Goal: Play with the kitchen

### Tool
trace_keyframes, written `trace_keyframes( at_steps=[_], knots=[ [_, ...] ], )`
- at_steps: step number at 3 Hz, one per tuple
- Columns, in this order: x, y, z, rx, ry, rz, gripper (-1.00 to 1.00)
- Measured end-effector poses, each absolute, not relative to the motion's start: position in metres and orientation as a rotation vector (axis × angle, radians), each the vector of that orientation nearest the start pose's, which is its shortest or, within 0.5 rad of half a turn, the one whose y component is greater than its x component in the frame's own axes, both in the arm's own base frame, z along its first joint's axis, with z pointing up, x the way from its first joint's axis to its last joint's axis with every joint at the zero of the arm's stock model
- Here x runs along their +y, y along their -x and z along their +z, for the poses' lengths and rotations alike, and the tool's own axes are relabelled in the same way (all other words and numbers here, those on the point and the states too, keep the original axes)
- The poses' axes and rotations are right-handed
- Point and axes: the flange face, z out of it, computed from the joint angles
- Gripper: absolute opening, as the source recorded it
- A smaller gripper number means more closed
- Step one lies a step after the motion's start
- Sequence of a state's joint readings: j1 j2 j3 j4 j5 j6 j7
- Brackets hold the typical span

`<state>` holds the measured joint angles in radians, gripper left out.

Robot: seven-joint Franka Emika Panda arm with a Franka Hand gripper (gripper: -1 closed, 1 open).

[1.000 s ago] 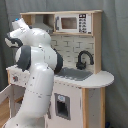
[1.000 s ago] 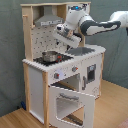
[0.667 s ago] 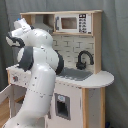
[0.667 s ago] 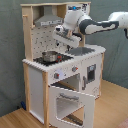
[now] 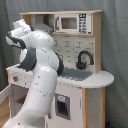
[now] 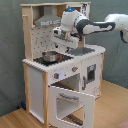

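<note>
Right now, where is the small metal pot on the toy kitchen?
In the second exterior view, the pot sits on the black stovetop at the second exterior view's left end of the counter, below the range hood and lower-left of the gripper.

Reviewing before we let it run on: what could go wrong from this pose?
1. The tool hangs low over the stovetop, close to the small pot; a further drop could knock the pot off.
2. The oven door hangs open in the second exterior view, sticking out in front; a low arm sweep could catch it.
3. The range hood sits right beside the wrist, so lifting may clip it.
</note>
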<state>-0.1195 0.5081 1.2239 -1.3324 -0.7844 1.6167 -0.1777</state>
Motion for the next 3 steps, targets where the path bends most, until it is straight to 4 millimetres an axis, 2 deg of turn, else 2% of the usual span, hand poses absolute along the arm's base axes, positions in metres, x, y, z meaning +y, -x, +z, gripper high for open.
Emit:
trace_keyframes(
  at_steps=[1, 3],
  knots=[
    [0.44, -0.493, 0.582, -1.959, 2.755, -0.312, 1.0],
    [0.443, -0.514, 0.569, -2.019, 2.739, -0.218, 1.0]
  ],
)
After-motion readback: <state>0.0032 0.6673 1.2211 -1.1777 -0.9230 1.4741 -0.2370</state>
